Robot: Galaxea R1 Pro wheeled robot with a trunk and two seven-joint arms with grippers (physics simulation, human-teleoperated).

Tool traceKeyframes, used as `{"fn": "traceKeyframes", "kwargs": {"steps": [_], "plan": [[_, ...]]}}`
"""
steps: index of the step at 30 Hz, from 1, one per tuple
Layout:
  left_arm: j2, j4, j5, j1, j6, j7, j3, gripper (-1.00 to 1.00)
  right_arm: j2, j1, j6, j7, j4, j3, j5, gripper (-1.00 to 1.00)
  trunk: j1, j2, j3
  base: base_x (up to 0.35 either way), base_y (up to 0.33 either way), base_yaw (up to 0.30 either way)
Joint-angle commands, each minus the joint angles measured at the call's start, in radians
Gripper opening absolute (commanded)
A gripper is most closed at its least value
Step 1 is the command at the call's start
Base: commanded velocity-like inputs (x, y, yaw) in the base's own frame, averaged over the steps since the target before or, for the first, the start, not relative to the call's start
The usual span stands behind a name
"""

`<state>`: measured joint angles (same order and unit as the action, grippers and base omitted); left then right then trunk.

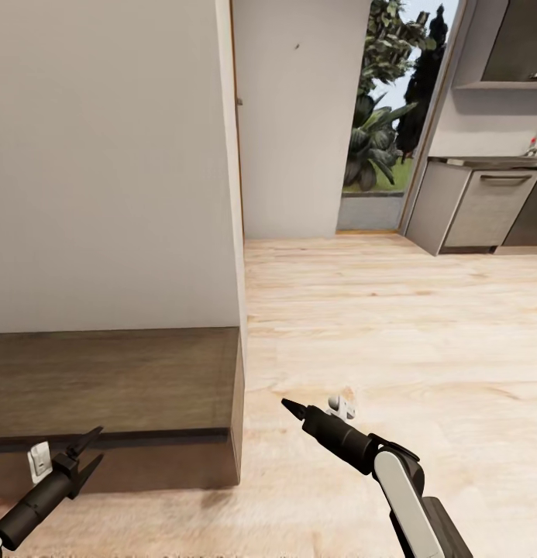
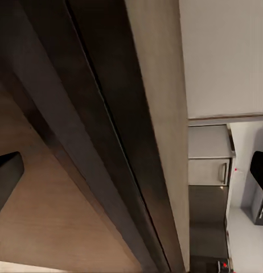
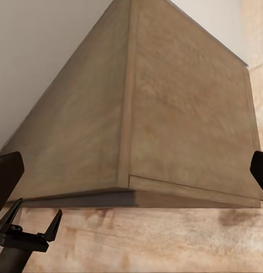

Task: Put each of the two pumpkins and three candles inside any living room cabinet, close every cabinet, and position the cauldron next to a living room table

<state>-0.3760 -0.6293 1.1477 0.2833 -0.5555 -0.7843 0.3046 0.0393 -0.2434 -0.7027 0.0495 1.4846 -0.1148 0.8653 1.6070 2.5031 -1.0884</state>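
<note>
The long low dark-brown cabinet [image 1: 113, 380] stands against the wall at the left, and its front looks closed. My left gripper [image 1: 94, 447] hovers open in front of the cabinet's lower front edge, with nothing between its fingers [image 2: 6, 176]. The cabinet [image 2: 109, 142] fills most of the left wrist view. My right gripper [image 1: 293, 408] hangs over the wooden floor just right of the cabinet's end; its fingers [image 3: 7, 170] stand wide apart and empty, facing the cabinet [image 3: 165, 131]. The left gripper [image 3: 26, 227] also appears in the right wrist view. The pumpkins, candles, cauldron and table are out of view.
A white wall corner [image 1: 237, 232] rises behind the cabinet's right end. Pale wooden floor [image 1: 392, 325] stretches right toward a glass door with plants [image 1: 376, 124] behind it. Grey kitchen cabinets [image 1: 485, 205] stand at the far right.
</note>
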Motion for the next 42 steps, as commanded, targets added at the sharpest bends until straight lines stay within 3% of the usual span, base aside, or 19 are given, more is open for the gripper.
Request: {"fn": "traceKeyframes", "kwargs": {"steps": [1, 21, 42], "plan": [[0.0, 0.0, 0.006, 0.001, -0.007, 0.0, 0.001, 1.0, 0.001, 0.0, -0.004, 0.004, 0.0, 0.001, -0.003, 1.0, 0.0, 0.001, -0.005, 0.0, 0.0, 0.0], [0.0, 0.0, 0.006, 0.001, -0.007, -0.003, 0.001, 1.0, 0.001, 0.0, -0.003, 0.004, 0.0, 0.001, -0.003, 1.0, 0.006, 0.004, -0.055, 0.0, 0.0, 0.0], [0.0, 0.0, 0.005, 0.001, -0.007, -0.003, 0.001, 1.0, 0.001, 0.0, -0.003, 0.004, 0.0, 0.001, -0.003, 1.0, 0.006, 0.004, -0.055, 0.015, 0.0, 0.0]]}}
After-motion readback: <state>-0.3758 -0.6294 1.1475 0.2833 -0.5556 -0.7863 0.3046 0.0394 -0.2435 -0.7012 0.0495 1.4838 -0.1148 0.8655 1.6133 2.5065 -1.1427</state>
